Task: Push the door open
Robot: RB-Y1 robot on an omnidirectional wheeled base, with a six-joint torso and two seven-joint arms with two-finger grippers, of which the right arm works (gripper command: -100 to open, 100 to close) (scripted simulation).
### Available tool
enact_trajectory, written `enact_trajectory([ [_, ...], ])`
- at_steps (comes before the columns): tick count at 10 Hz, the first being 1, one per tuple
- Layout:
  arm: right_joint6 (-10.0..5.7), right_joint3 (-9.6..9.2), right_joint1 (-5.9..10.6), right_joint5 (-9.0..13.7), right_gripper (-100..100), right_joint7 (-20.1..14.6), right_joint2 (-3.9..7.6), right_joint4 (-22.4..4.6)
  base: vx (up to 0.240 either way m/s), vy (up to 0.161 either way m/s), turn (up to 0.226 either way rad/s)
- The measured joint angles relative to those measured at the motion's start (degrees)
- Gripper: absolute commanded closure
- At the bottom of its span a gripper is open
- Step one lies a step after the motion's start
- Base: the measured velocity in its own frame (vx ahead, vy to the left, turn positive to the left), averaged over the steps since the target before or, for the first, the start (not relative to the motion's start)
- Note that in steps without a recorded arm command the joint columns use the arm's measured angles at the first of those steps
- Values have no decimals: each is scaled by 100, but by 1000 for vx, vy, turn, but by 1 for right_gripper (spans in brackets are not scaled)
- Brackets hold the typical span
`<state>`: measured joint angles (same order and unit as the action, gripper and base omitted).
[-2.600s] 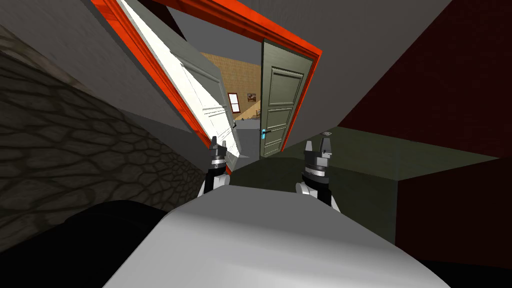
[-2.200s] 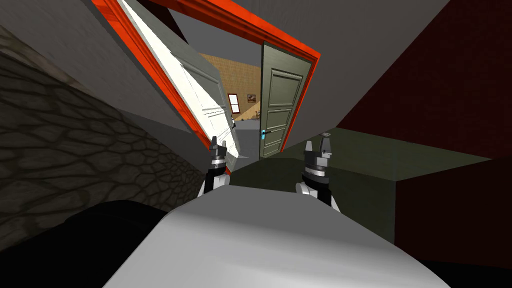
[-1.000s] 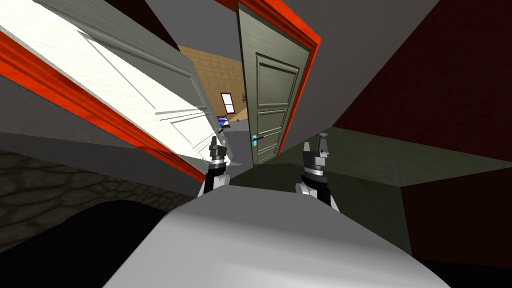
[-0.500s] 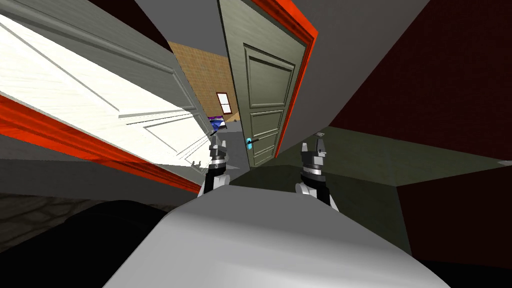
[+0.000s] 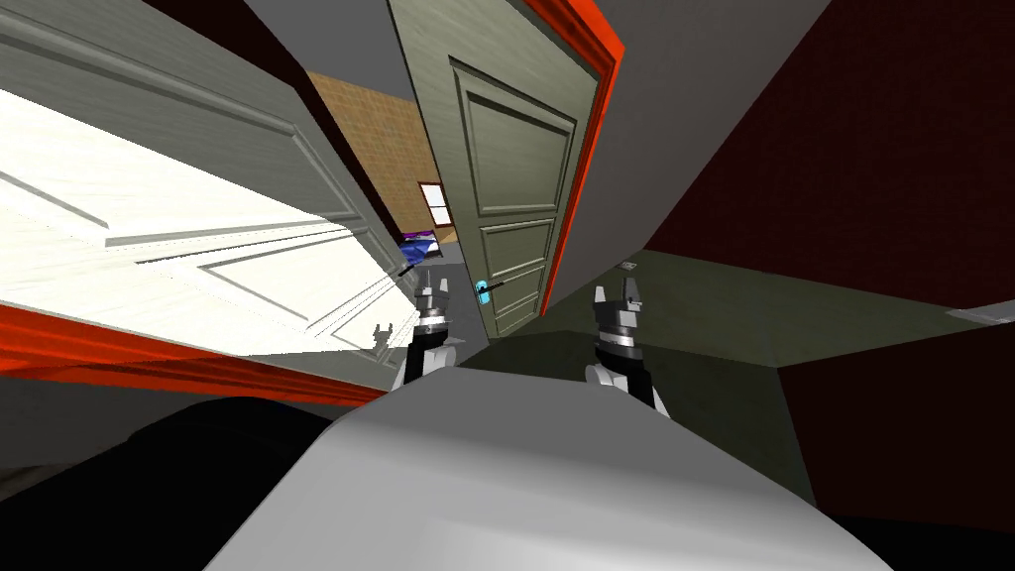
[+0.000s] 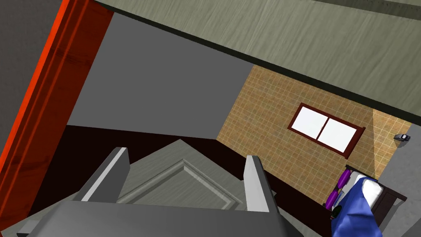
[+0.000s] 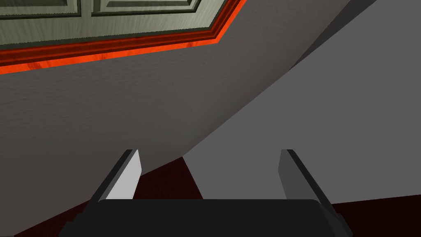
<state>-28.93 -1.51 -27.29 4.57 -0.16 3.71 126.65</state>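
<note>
Rolled closer: white door leaf (image 5: 198, 258) looms beside left tool (image 5: 433, 286); it and right tool (image 5: 617, 289) spread, empty; leaf looks open enough.

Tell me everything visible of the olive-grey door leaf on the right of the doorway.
The olive-grey door leaf is a tall slab with three recessed panels and a wood-like grain. A dark lever handle on a cyan plate sits low near its free edge. Its other edge meets the orange-red frame. It stands upright; nothing visibly touches its face.
</note>
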Motion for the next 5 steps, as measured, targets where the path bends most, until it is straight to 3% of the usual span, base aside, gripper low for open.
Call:
enact_trajectory([
  [5, 405, -68, 60, 263, -100, -242, 78, -154, 190, -93, -98],
])
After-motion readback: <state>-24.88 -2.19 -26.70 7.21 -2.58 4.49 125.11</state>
